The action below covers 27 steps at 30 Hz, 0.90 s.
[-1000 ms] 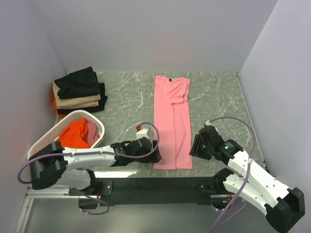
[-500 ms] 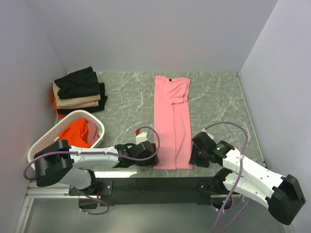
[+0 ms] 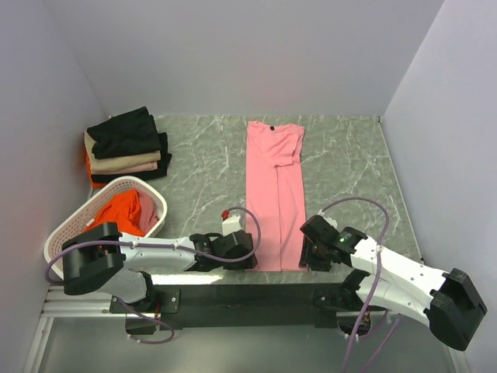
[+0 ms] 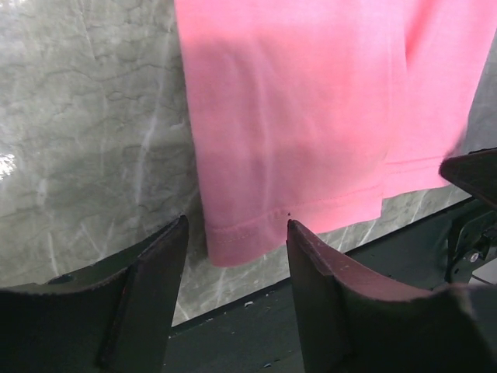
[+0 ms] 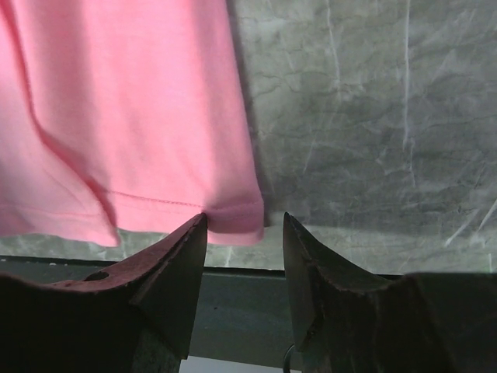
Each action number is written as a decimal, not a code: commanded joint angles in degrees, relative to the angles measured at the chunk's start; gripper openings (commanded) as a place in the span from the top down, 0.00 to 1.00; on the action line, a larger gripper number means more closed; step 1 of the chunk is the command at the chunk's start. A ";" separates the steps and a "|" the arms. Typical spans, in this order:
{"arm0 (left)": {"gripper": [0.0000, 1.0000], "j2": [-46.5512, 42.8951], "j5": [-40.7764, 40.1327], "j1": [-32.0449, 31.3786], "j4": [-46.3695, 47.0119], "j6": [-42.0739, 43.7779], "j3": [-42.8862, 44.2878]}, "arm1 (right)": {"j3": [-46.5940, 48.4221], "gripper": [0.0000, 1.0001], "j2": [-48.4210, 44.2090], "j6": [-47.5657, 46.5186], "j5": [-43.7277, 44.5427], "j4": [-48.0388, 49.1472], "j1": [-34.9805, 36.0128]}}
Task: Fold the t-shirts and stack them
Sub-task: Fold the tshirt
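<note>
The pink t-shirt point(image 3: 273, 194) lies flat on the grey, marble-veined table point(image 3: 194, 155). It is soft matte cloth folded lengthwise into a long narrow strip, with the collar at the far end and the stitched hem at the table's near edge.

The left tool point(image 3: 248, 260) sits at the hem's near-left corner. In its wrist view its dark, wedge-shaped fingers point(image 4: 151, 303) are spread wide, the rounded hem corner between them and nothing pinched.

The right tool point(image 3: 308, 256) sits at the near-right corner. Its fingers point(image 5: 167, 287) are likewise parted on either side of the hem corner, gripping nothing.

At the far left rests a stack of folded t-shirts point(image 3: 128, 148), black on top over beige. Nearer, a white perforated basket point(image 3: 66, 225) holds a crumpled orange-red t-shirt point(image 3: 124, 214).
</note>
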 commanded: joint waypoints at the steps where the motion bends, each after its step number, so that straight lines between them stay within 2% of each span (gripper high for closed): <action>1: 0.40 2.04 0.75 -0.96 -2.39 -1.78 -0.11 | -0.93 0.49 0.42 1.90 2.01 0.94 0.57; 8: 0.48 3.18 0.66 -1.92 -4.32 -3.45 -0.10 | -1.90 0.49 0.77 2.69 1.92 2.08 1.36; 17: 0.66 4.59 0.93 -2.98 -5.11 -4.33 0.07 | -2.95 0.55 1.83 3.57 2.00 3.76 1.98; 22: 0.78 4.94 0.40 -3.42 -6.78 -4.42 0.86 | -2.60 0.67 2.62 3.39 2.18 3.85 2.24; 26: 0.99 4.77 -0.21 -3.68 -7.93 -4.15 1.12 | -2.42 0.80 3.23 3.30 2.27 4.11 2.50; 27: 1.00 4.68 -0.30 -3.68 -8.10 -3.89 1.13 | -2.42 0.85 3.24 3.13 2.35 4.11 2.50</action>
